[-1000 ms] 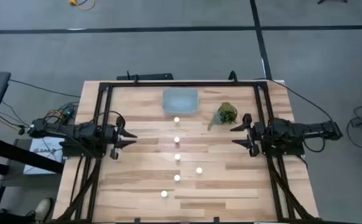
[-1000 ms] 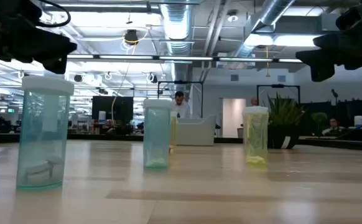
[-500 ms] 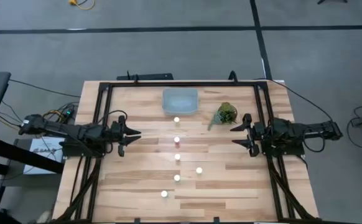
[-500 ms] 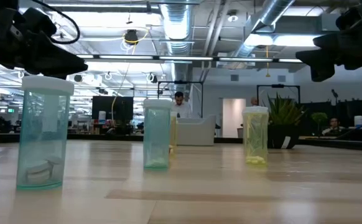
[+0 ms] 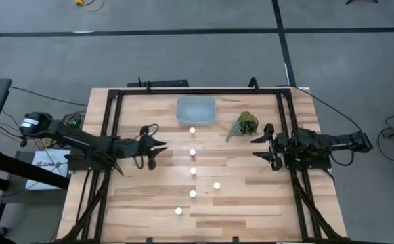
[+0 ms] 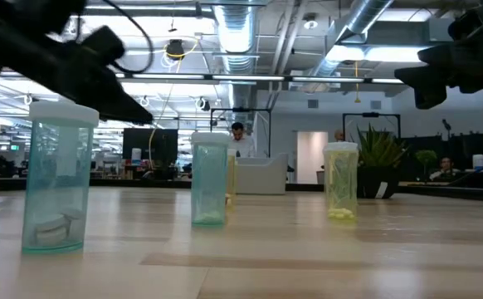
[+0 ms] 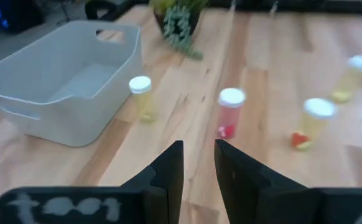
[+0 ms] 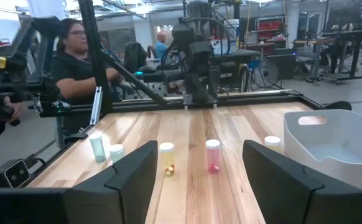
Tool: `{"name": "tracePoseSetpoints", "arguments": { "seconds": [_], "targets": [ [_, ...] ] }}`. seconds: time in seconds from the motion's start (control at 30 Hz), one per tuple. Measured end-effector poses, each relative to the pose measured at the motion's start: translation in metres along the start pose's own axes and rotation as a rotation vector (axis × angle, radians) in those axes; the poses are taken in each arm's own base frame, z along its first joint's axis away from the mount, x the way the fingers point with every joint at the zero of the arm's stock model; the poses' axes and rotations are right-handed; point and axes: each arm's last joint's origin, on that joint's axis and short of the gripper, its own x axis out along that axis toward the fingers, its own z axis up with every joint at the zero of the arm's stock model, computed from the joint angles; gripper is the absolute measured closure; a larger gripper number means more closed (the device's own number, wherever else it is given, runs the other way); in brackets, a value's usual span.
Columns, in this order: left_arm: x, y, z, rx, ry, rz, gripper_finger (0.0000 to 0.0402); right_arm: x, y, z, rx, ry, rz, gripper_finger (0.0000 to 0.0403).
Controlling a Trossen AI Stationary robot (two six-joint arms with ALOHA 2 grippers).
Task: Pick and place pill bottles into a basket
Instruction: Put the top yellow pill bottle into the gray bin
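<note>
We see bare worktop (image 5: 251,196) on both sides of the pill bottles (image 5: 192,152), whose line runs from the basket (image 5: 196,110); a leafy clump (image 5: 246,123) crowds the basket's right side.

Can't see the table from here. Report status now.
Left end effector reaching toward bottle row, holding nothing. Right end effector open, waiting at the table's right side. Six pill bottles on table. Basket empty. Nothing blocking.

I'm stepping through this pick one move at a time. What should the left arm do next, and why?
Probably open the jaws and keep advancing toward the pink-sided bottle. The left gripper is short of the bottle row, its jaws only a narrow gap apart, and the basket looks empty. The right gripper waits wide open.
</note>
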Motion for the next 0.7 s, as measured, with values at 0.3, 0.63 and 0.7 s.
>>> {"name": "tracePoseSetpoints", "arguments": {
  "seconds": [0.3,0.63,0.7],
  "targets": [
    [0.073,0.001,-0.001,0.039,0.204,0.124,0.0271,0.000,0.000,0.000,0.000,0.000,0.000,0.0172],
    [0.115,0.016,-0.015,-0.015,0.179,0.167,0.0222,0.000,0.000,0.000,0.000,0.000,0.000,0.0172],
    [0.117,0.019,-0.015,-0.023,0.179,0.171,0.0216,0.000,0.000,0.000,0.000,0.001,0.000,0.0172]
  ]
}}
